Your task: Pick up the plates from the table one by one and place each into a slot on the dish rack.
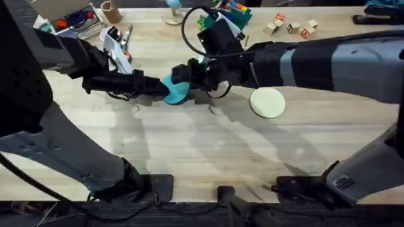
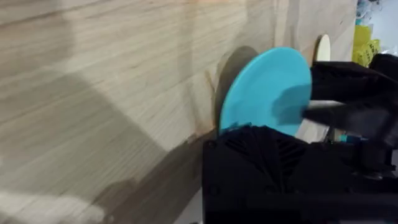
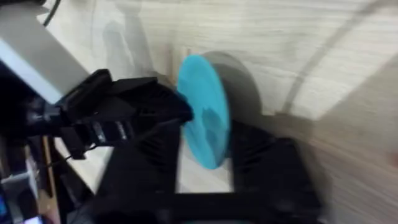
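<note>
We see the bright sky-blue round plate lifted off the large light wooden plank worktop near its middle, standing on edge between two claws that meet there. The left claw comes in from the left side and the right claw from the right. In the left wrist view the blue disc stands upright just past that arm's own black fingers, with the other arm's black claw pressed against its rim; in the right wrist view the plate sits edge-on between that arm's fingers, with the left claw touching its far side.

We judge the left claw to be closed on the plate and the right claw to be still closing on it, so this looks like a handover or a re-grip in mid-air. The pale cream-yellow round plate lies flat on the worktop, well apart to the right and untouched.

To do this step well, we would keep the plate vertical and make sure the receiving claw has a firm pinch on the rim before the other lets go. Opening should be slow, with no sideways pull, since a thin smooth disc held by its edge can pivot or slip. We cannot make out the dish rack here, so we would confirm where it stands before carrying the plate onward.
</note>
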Robot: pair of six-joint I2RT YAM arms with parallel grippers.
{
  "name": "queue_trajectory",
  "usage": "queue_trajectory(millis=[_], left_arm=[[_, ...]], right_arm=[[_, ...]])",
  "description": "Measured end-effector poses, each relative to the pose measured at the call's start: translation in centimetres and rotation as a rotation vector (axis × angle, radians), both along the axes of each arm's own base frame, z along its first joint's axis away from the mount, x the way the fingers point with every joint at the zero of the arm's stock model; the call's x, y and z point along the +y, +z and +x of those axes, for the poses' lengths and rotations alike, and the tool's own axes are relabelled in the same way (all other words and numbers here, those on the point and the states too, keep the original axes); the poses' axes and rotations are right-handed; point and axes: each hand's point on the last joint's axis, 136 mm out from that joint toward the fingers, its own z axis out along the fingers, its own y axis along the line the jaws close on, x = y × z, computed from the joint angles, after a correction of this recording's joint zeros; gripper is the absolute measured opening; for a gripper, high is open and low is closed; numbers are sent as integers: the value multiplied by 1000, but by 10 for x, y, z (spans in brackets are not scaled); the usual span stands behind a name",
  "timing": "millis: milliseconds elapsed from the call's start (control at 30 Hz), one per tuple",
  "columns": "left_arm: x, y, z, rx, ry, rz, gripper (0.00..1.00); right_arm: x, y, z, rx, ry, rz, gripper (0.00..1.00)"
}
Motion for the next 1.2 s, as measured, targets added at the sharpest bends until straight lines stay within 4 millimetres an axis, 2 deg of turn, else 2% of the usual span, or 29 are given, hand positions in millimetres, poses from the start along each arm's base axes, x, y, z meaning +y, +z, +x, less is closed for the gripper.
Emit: queue_trajectory(millis=[67,133,167,233,700,867,1000,1200], left_arm=[[1,0,0,0,3,-2,40],[1,0,0,0,5,-3,40],[1,1,0,0,6,-4,40],[2,1,1,-2,9,-6,41],[1,2,-3,23,13,-19,40],[0,6,-12,66,3,0,41],[3,23,-13,27,-1,71,41],[15,71,-7,-113,46,229,41]], right_arm=[[-3,-2,2,0,-13,-11,267],[-4,-3,3,-3,-20,-19,170],[-5,-4,3,-4,-22,-23,91],[-5,-3,5,-7,-27,-21,38],[-5,-3,4,-3,-26,-21,30],[-13,-6,-4,45,-21,-56,30],[-32,5,-8,50,-34,-110,30],[-70,29,-5,23,-60,-259,31]])
